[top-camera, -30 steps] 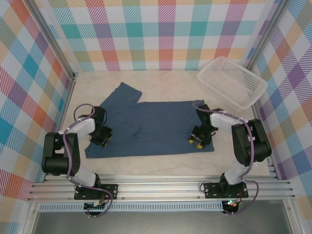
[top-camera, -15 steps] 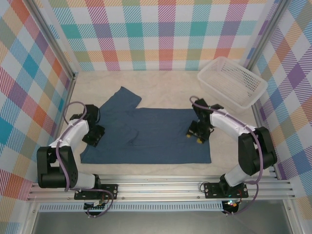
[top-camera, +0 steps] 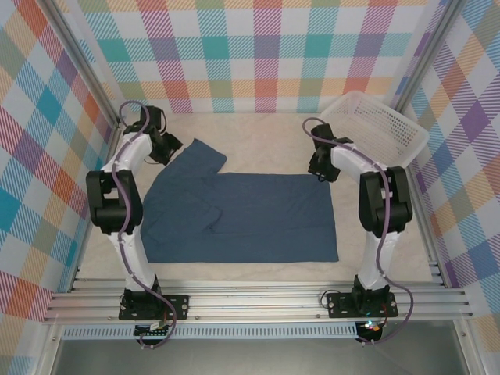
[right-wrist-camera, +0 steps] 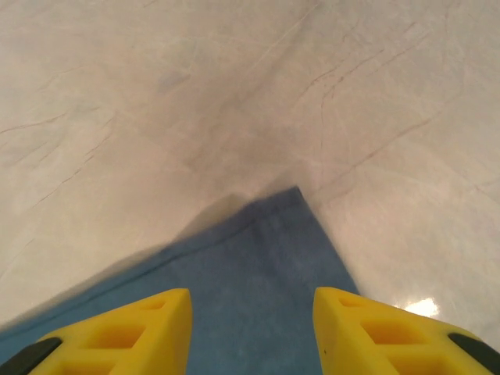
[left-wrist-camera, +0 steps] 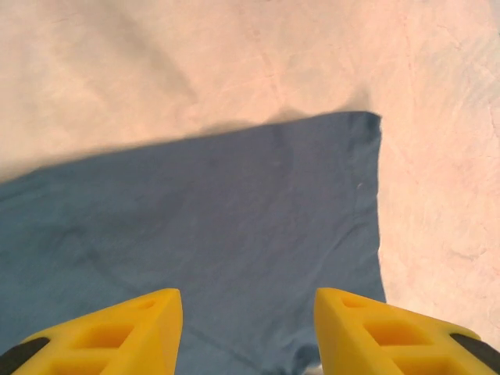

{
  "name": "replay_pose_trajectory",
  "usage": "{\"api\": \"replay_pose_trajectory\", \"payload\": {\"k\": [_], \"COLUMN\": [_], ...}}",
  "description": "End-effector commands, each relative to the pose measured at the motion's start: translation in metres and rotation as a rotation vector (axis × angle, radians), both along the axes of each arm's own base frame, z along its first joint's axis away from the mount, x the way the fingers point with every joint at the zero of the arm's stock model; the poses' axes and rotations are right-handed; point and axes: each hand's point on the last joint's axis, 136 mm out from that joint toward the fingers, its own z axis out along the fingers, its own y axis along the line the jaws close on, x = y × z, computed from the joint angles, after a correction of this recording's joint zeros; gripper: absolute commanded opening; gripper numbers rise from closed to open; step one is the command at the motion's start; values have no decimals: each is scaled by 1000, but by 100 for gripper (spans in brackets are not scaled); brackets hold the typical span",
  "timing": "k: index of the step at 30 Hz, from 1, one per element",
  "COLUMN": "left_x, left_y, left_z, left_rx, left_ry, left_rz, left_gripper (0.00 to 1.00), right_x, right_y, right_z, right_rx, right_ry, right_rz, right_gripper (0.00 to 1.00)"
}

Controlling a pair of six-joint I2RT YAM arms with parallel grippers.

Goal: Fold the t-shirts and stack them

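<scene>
Navy t-shirt [top-camera: 242,215] flat; left jaws, right jaws wide apart, gripping nothing

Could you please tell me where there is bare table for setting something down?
Bare table lies between the dark navy-blue cotton t-shirt and the back wall, and along the near rail. Crowded: the far right corner, with the white plastic mesh basket and right gripper.

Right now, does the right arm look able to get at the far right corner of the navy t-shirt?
Probably yes: the right gripper, jaws open, hangs right by that corner of the navy t-shirt, bare table beyond it and nothing across the cloth.
</scene>
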Motion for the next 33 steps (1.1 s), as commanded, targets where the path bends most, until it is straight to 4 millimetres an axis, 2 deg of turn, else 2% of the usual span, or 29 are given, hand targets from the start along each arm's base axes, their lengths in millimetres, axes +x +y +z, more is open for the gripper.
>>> {"api": "replay_pose_trajectory", "payload": {"k": [1,5,10,15,18,26,33], "left_x": [21,37,52,66,77,104,119], "left_y": [-10,-17,-25,-27,-30,-35,-36], "left_z": [4,2,-4,-9,-10,-14,-29], "left_rx": [-38,-67,-79,-74,-62,9,141], "left_ry": [-52,-98,-120,-131,-143,-162,-142], "left_rz": [-68,-77,-110,-118,-133,-145,-152], "left_gripper": [48,48,49,52,54,59,61], "right_x": [13,10,13,13,13,11,10], "right_y": [-17,-28,-24,-19,-18,-20,-18], "right_z": [1,-16,-30,-42,-43,-35,-25], "right_rx": [-55,-55,-14,15,19,13,23], "right_ry": [-11,54,84,122,123,120,112], "right_rz": [-39,-82,-74,-77,-80,-77,-66], "right_gripper": [44,44,42,32,26,0,0]}}
